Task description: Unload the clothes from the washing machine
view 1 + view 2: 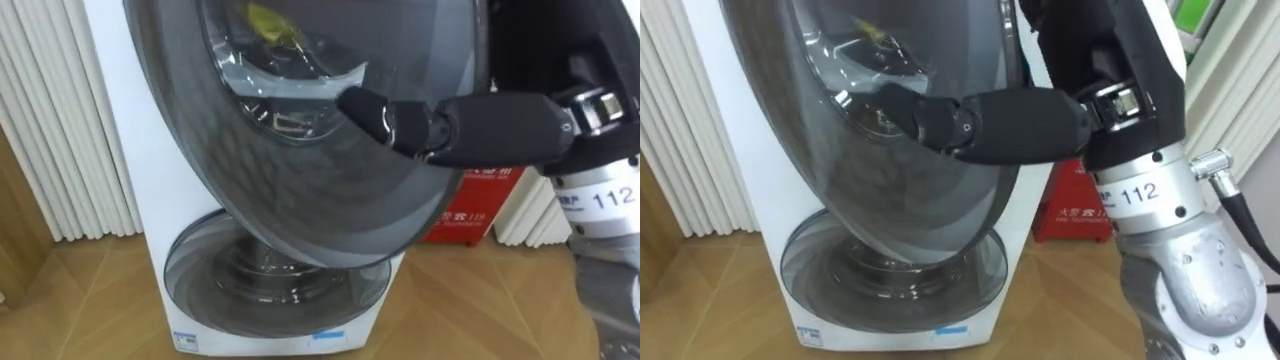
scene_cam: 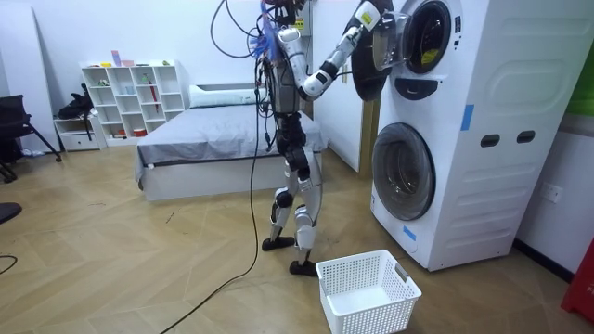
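White stacked washing machine (image 2: 483,139), upper door (image 1: 300,150) open, yellow cloth (image 2: 429,57) inside.
The machine has 2 round drums, 1 above the other. The upper door, dark-rimmed with a bulging glass bowl, is swung wide open toward the robot; the lower door (image 2: 405,172) is shut. The yellow cloth lies bunched low in the mouth of the upper drum, partly at its rim.
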